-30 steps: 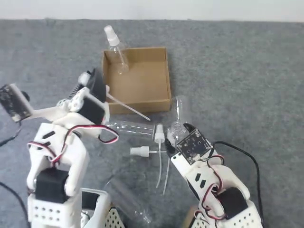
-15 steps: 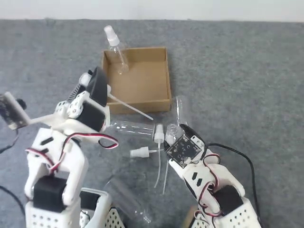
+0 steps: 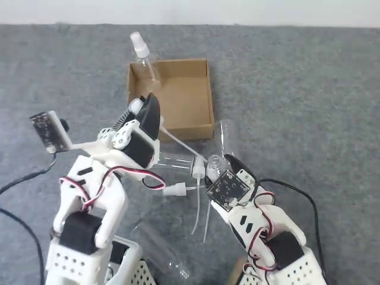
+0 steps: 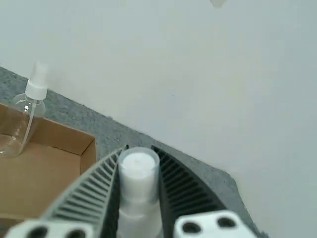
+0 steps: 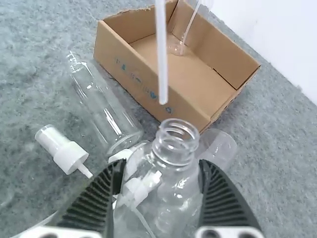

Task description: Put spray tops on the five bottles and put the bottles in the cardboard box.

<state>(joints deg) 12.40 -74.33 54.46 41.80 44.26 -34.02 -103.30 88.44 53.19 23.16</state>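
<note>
Right gripper (image 5: 161, 171) pinches a clear plastic bottle (image 5: 174, 141) upright, its threaded neck open. Left gripper (image 4: 137, 151) is clamped on a white spray top (image 4: 138, 181). Its thin straight dip tube (image 5: 161, 49) ends close to that neck. Cardboard box (image 3: 211, 104) is square and shallow, with one capped bottle (image 3: 144, 59) leaning in its far corner. Second clear bottle (image 5: 101, 109) and loose spray top (image 5: 62, 148) lie on grey carpet (image 3: 309, 89).

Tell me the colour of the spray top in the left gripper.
White. The spray top shows best in the left wrist view.
</note>
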